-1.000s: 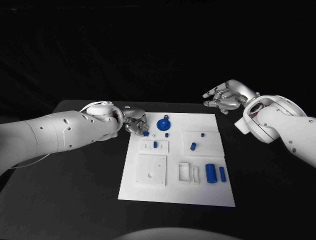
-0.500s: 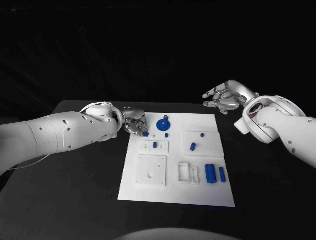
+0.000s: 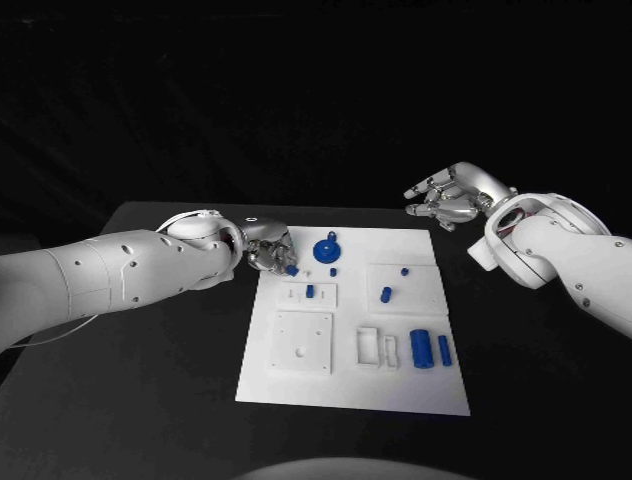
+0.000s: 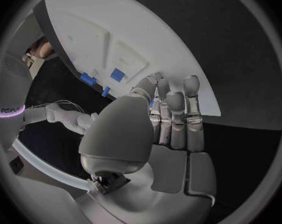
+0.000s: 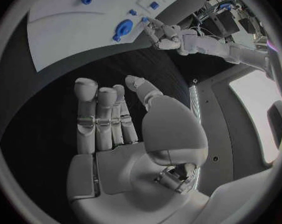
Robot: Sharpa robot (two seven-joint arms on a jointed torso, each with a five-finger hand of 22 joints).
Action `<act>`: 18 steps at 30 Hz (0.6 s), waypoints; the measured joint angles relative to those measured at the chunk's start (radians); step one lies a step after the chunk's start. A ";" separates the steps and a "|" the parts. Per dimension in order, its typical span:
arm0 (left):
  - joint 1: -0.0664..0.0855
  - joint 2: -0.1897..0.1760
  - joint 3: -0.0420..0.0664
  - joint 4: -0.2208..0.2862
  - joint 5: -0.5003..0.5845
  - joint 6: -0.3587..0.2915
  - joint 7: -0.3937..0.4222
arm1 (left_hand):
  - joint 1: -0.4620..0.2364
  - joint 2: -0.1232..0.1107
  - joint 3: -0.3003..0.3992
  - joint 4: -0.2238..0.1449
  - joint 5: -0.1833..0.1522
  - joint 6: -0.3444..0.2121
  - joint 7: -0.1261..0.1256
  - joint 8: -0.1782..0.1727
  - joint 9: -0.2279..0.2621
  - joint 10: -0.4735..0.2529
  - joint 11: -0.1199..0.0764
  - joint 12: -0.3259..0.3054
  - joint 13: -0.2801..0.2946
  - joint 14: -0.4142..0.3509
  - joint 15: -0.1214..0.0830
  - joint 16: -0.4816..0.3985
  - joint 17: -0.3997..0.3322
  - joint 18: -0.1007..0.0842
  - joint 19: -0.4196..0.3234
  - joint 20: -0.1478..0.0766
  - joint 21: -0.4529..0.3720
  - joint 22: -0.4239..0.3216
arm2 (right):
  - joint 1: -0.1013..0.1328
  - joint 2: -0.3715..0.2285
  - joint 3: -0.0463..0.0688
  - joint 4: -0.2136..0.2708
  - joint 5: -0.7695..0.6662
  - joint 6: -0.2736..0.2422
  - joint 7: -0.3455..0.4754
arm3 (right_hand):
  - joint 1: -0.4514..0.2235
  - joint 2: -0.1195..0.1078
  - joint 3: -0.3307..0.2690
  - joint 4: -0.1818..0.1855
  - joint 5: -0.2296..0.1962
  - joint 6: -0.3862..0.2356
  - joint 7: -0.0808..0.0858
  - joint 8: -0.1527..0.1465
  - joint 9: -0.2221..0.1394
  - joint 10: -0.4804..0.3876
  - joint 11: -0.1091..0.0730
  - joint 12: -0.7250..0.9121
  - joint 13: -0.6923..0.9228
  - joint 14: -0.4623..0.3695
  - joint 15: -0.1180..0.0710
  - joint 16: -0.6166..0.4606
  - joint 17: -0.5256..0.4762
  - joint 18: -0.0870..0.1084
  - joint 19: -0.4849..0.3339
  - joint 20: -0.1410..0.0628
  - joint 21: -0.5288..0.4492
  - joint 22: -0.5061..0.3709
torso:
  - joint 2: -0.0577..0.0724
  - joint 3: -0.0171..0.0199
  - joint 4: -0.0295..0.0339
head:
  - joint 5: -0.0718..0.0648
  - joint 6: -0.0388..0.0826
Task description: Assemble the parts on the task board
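Small blue part [image 3: 290, 268] sits at the far-left corner of the task board [image 3: 357, 385], right at the left hand's fingertips [image 3: 280, 262]. Left hand [image 3: 266, 246] has its fingers bunched down on that corner; looks like a pinch on the part, but the contact is hidden, so I can't tell whether it actually holds it. In the left wrist view the fingers lie straight and close together over the board edge, with a sliver of blue between them.

Round blue part [image 3: 329, 244] lies just beside it, further in along the board's far edge.

Right hand [image 3: 453, 195] hovers off the board's far-right corner, fingers loosely spread, holding nothing.

My read: confirm the grip before lifting, lift straight up, stay clear of the round part, keep the board from sliding.
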 measured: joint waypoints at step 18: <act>-0.006 -0.026 0.006 0.022 0.073 -0.026 0.005 | -0.008 0.000 0.003 -0.003 0.000 0.000 0.000 0.000 0.000 0.007 0.000 -0.006 0.002 0.007 0.000 -0.001 0.004 0.000 0.000 0.000 0.000 0.000 | -0.004 -0.001 0.000 0.007 0.000 0.000 -0.001 | 0.000 0.000 -0.003 0.003 0.000 0.000 0.000 0.000 0.000 0.000 0.000 0.000 0.000 0.000 0.000 -0.004 0.000 0.000 0.000 0.000 0.000 0.000 | 0.000 0.0002 -0.0001 | 0.002 0.004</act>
